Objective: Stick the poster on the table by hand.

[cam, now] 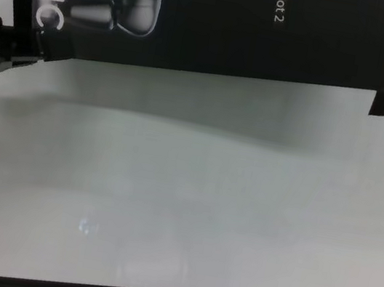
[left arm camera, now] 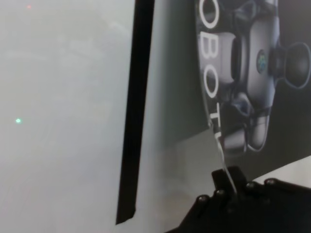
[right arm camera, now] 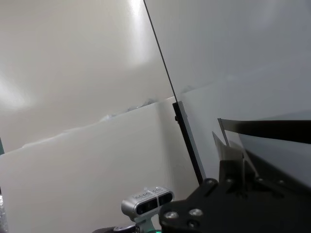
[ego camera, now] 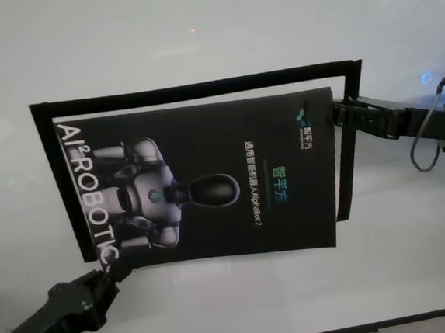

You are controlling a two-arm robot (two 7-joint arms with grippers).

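Poster point(ego camera: 208, 175) over table point(ego camera: 195, 29) (inside strips point(ego camera: 200, 85))

Chest view crops the poster point(cam: 219, 23) through its lettering; beyond the left gripper's fingers point(cam: 16, 48), the arm leaves frame.

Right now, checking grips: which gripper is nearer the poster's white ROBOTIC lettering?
Left. The left gripper pinches the poster corner at the end of the lettering; the right gripper holds the opposite edge, beside the green logo.
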